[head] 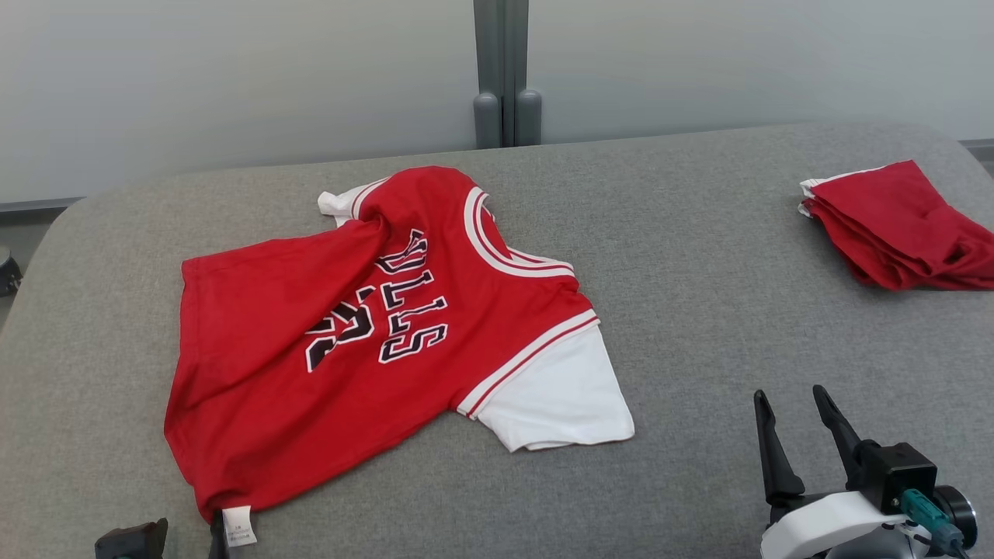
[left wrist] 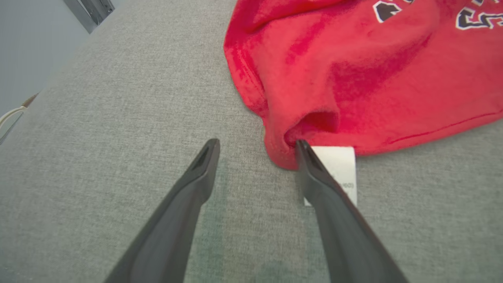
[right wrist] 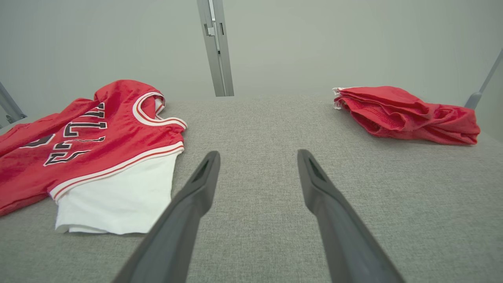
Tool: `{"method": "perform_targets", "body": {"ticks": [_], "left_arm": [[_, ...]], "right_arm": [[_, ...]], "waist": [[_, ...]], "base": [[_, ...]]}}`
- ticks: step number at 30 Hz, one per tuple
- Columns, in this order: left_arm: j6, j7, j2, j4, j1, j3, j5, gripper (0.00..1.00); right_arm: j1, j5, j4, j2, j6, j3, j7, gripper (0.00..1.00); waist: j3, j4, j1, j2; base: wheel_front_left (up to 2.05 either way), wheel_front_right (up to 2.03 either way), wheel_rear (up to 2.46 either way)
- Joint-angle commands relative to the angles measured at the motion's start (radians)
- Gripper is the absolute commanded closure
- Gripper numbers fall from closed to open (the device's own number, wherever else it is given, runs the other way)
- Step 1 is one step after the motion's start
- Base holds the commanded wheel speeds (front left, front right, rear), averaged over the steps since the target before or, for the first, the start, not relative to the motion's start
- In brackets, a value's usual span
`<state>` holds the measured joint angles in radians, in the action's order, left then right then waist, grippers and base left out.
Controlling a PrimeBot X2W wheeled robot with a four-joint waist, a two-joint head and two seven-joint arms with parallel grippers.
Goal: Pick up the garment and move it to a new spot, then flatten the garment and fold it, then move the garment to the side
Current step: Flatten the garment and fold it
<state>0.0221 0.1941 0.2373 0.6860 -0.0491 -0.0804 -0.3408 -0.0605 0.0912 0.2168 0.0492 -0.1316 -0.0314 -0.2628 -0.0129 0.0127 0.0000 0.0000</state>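
Observation:
The garment is a red jersey with white sleeves and black-and-white lettering, spread loosely and wrinkled on the grey table. Its near hem corner carries a white label. My left gripper is open at that corner; one finger touches the hem beside the label, the other rests over bare table. My right gripper stands open at the lower right, apart from the white sleeve. In the right wrist view the jersey lies left of the open right gripper.
A second red garment lies bunched at the table's far right edge, also in the right wrist view. A grey post stands behind the table against a pale wall. Bare grey table stretches between the two garments.

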Motion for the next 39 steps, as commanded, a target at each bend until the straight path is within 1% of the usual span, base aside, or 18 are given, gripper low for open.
{"method": "perform_targets", "body": {"ticks": [1, 2, 3, 4, 5, 6, 7, 8, 10, 11, 14, 18, 21, 25, 31, 39], "left_arm": [[0.006, 0.007, 0.006, 0.013, -0.018, -0.001, -0.004, 0.33], [0.009, 0.012, 0.006, 0.025, -0.025, -0.004, -0.003, 0.35], [0.012, 0.014, 0.006, 0.038, -0.032, -0.006, -0.004, 0.42], [0.014, 0.017, 0.005, 0.047, -0.038, -0.008, -0.004, 0.55], [0.018, 0.021, 0.004, 0.057, -0.045, -0.009, -0.005, 0.6], [0.02, 0.024, 0.004, 0.063, -0.052, -0.012, -0.004, 0.62], [0.022, 0.029, 0.004, 0.073, -0.06, -0.015, -0.001, 0.67], [0.024, 0.031, 0.003, 0.082, -0.065, -0.017, -0.002, 0.77], [0.032, 0.036, 0.006, 0.098, -0.08, -0.025, 0.003, 0.87], [0.036, 0.036, 0.006, 0.11, -0.087, -0.027, 0.001, 1.0], [0.044, 0.035, 0.012, 0.137, -0.099, -0.036, 0.003, 1.0], [0.046, 0.03, 0.04, 0.142, -0.094, -0.044, 0.015, 1.0], [0.047, 0.014, 0.074, 0.121, -0.073, -0.056, 0.027, 1.0], [0.047, -0.033, 0.118, 0.076, -0.044, -0.084, 0.058, 1.0], [0.026, -0.108, 0.168, -0.035, 0.002, -0.11, 0.085, 1.0], [0.017, -0.245, 0.238, -0.257, 0.086, -0.097, 0.065, 1.0]], "right_arm": [[0.006, -0.009, 0.0, 0.002, 0.002, -0.002, -0.002, 0.0], [0.007, -0.009, 0.0, 0.002, 0.002, -0.003, -0.002, 0.0], [0.008, -0.009, 0.0, 0.002, 0.002, -0.004, -0.002, 0.0], [0.009, -0.009, -0.001, 0.002, 0.002, -0.004, -0.002, 0.0], [0.01, -0.009, -0.002, 0.002, 0.002, -0.005, -0.002, 0.0], [0.012, -0.009, -0.002, 0.002, 0.002, -0.005, -0.002, 0.0], [0.015, -0.01, -0.002, 0.002, 0.002, -0.005, -0.002, 0.0], [0.017, -0.011, -0.001, 0.002, 0.002, -0.004, -0.002, 0.0], [0.023, -0.009, 0.0, 0.002, 0.002, -0.002, -0.002, 0.0], [0.024, -0.009, 0.001, 0.002, 0.002, -0.001, -0.002, 0.0], [0.019, -0.009, 0.002, 0.002, 0.002, -0.002, -0.002, 0.0], [-0.002, -0.007, 0.001, 0.002, 0.002, -0.009, -0.002, 0.0], [-0.014, -0.004, 0.0, 0.002, 0.002, -0.015, -0.002, 0.0], [-0.016, 0.003, 0.003, 0.002, 0.002, -0.012, -0.002, 0.0], [-0.009, 0.002, 0.006, 0.002, 0.002, -0.006, -0.002, 0.0], [-0.022, -0.005, 0.004, 0.002, 0.002, -0.013, -0.002, 0.0]], "waist": [[-0.002, -0.001, 0.0, 0.0], [-0.004, -0.001, 0.0, 0.0], [-0.007, -0.001, 0.0, 0.0], [-0.008, 0.0, 0.0, 0.0], [-0.01, 0.001, 0.0, 0.0], [-0.011, 0.002, 0.0, 0.0], [-0.013, 0.003, 0.0, 0.0], [-0.014, 0.004, 0.0, 0.0], [-0.016, 0.003, 0.0, 0.0], [-0.016, 0.003, 0.0, 0.0], [-0.008, 0.003, 0.0, 0.0], [0.004, 0.008, 0.0, 0.0], [0.011, 0.018, 0.0, 0.0], [0.016, 0.032, 0.0, 0.0], [0.021, 0.045, 0.0, 0.0], [0.026, 0.051, 0.0, 0.0]], "base": [[0.0, 0.0, 0.0], [0.0, 0.0, 0.0], [0.0, 0.0, 0.0], [0.0, 0.0, 0.0], [0.0, 0.0, 0.0], [0.0, 0.0, 0.0], [0.0, 0.0, 0.0], [0.0, 0.0, 0.0], [0.0, 0.0, 0.0], [0.0, 0.0, 0.0], [0.0, 0.0, 0.0], [0.0, 0.0, 0.0], [0.0, 0.0, 0.0], [0.0, 0.0, 0.0], [0.0, 0.0, 0.0], [0.0, 0.0, 0.0]]}}
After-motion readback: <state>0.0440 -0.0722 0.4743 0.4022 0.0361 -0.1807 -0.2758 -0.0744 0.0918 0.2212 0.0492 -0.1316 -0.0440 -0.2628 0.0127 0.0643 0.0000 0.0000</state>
